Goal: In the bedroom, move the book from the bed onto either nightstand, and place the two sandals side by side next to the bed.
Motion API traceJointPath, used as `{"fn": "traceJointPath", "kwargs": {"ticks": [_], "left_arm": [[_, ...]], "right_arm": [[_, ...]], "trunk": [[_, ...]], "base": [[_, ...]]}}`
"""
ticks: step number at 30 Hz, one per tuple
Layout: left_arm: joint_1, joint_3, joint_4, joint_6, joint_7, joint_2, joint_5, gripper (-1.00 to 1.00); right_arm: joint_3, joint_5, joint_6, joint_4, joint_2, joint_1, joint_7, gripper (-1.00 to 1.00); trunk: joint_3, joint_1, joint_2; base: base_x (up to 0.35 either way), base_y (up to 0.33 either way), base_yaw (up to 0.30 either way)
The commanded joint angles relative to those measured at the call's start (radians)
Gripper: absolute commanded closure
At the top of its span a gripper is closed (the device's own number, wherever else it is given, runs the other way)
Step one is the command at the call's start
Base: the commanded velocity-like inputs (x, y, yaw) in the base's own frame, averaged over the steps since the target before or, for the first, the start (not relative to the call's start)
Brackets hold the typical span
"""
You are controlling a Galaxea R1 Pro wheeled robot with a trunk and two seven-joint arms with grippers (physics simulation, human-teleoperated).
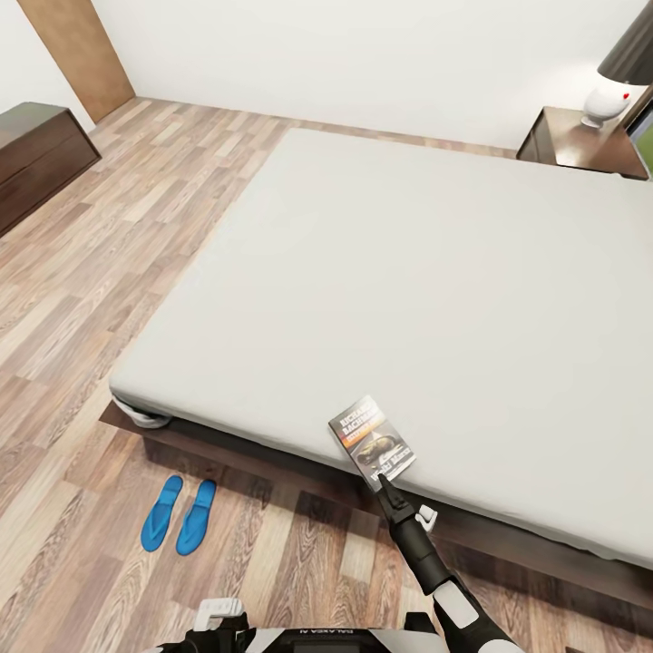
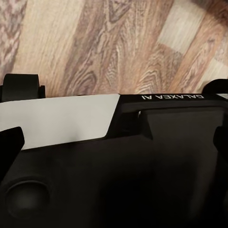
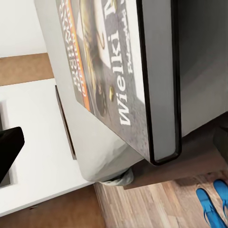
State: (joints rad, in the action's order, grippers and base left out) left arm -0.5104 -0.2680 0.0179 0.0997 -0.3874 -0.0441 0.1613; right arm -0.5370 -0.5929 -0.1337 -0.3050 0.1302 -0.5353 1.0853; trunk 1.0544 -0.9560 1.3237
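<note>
One book (image 1: pixel 372 442) lies flat at the bed's (image 1: pixel 408 272) near edge, just ahead of my right fingers (image 1: pixel 384 482), spread open around its corner; I should slide lower, straddling its overhanging edge before pinching.

Right gripper (image 1: pixel 384 481) at near edge of bed (image 1: pixel 408 272). Book (image 1: pixel 372 442) on mattress just beyond fingertips, touching or nearly. 2 sandals (image 1: pixel 179 515) on floor (image 1: pixel 136 209) well left of gripper, side by side beside bed. Nightstand (image 1: pixel 580 141) far beyond, right; dresser (image 1: pixel 36 154) far left.
</note>
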Motion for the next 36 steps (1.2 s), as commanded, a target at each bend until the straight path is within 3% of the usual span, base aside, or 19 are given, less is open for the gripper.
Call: {"fn": "traceJointPath", "kwargs": {"ticks": [1,5,16,36], "left_arm": [[0.0,-0.008,-0.001,0.005,-0.002,0.0,0.011,-1.0],[0.0,-0.008,-0.001,0.005,-0.002,0.0,0.011,-1.0],[0.0,-0.008,-0.001,0.005,-0.002,0.0,0.011,-1.0],[0.0,-0.008,-0.001,0.006,-0.002,0.0,0.011,-1.0]], "right_arm": [[0.0,-0.008,-0.01,0.0,0.0,0.0,0.002,-1.0],[0.0,-0.008,-0.01,0.0,0.0,0.0,0.002,-1.0],[0.0,-0.008,-0.01,0.0,0.0,0.0,0.002,-1.0],[0.0,-0.008,-0.01,0.0,0.0,0.0,0.002,-1.0]], "trunk": [[0.0,0.0,0.0],[0.0,0.0,0.0],[0.035,-0.042,0.077],[0.035,-0.042,0.077]], "base": [[0.0,0.0,0.0],[0.0,0.0,0.0],[0.0,0.0,0.0],[0.0,0.0,0.0]]}}
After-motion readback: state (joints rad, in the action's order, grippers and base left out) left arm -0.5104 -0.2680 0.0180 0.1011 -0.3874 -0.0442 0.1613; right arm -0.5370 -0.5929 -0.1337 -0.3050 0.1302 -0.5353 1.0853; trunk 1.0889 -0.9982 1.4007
